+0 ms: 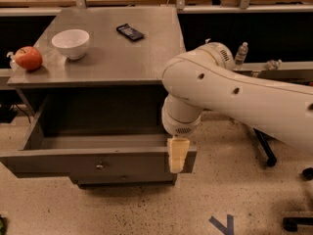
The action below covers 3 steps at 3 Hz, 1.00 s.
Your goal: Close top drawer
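Top drawer (63, 161) wide open under table (122, 58), front panel on near side; gripper (177, 156) open, empty, at panel's right end, seemingly touching; I judge push step in hand; next I press panel straight toward far side.

Warm overhead light, deep shadow under table (122, 58), hand (178, 155) lit at top drawer (58, 163) front

Open floor (122, 209) surrounds the gripper (177, 163) at the top drawer's (63, 163) right front end.
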### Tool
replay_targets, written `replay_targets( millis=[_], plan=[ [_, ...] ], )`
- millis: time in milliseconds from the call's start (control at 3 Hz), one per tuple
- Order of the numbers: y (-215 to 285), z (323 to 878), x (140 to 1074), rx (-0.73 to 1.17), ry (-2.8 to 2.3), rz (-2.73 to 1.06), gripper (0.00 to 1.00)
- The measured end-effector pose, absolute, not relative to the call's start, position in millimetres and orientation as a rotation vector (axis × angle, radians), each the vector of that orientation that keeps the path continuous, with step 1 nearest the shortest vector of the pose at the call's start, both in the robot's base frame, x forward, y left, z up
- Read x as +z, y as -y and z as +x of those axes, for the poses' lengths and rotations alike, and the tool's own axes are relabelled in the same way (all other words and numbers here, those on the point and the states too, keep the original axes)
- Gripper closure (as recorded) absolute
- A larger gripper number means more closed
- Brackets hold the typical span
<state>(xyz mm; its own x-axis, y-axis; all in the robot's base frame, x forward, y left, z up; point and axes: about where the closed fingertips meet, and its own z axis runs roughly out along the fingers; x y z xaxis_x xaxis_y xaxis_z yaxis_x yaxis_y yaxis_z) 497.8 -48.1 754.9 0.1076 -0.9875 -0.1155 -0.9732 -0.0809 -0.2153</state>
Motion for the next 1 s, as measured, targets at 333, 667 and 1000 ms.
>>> replay_targets(
  millis=[333, 667, 1000],
  plan=[
    [40.5, 499.1, 743.4, -0.052, -1.937, -2.193, 0.0],
    [26.0, 489.2, 712.7, 0.022, -1.862, -2.244, 0.0],
    [5.0, 488.5, 686.6, 0.036, -1.781, -2.175, 0.0]
  ],
)
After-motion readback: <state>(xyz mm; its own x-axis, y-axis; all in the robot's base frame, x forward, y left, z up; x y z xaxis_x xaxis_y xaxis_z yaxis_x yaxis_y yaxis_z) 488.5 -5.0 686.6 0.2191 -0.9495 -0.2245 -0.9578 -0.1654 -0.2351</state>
